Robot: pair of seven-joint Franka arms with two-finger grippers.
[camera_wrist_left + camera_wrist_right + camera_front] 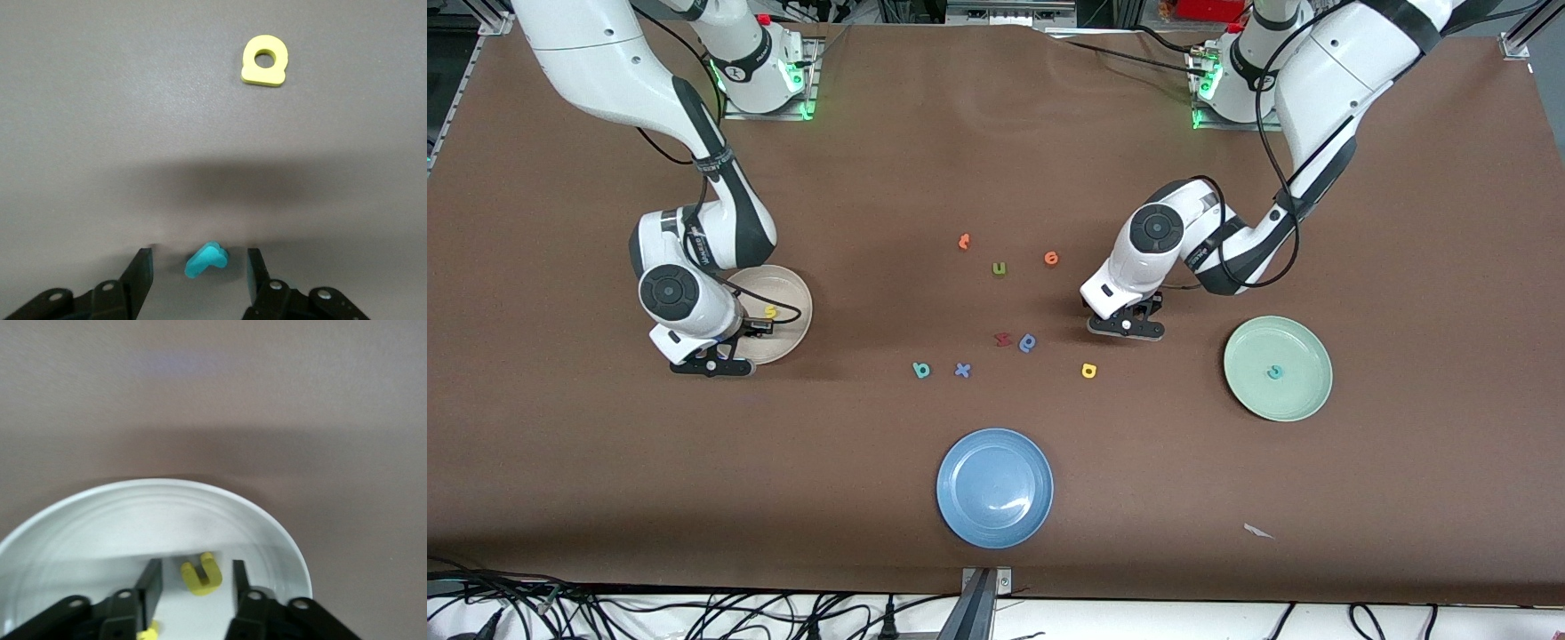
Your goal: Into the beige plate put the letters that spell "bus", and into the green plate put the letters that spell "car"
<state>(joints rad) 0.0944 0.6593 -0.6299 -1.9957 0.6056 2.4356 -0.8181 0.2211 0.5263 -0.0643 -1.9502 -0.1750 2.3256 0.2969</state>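
Now my left gripper (198, 267) stands open around the teal r (205, 259) on the table; light, soft foam, so I'd pinch its flat sides; my right gripper (197, 577) is open over the beige plate (100, 520), yellow u (201, 574) between its fingers.

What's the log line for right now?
left tool: open around teal r | right tool: open, yellow u in beige plate | teal c in green plate

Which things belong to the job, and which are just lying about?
Job: beige plate, yellow s, yellow u; green plate, teal c; teal r, yellow a, teal b.
Lying about: blue plate, olive u, two orange letters, red letter, blue round letter, blue x.
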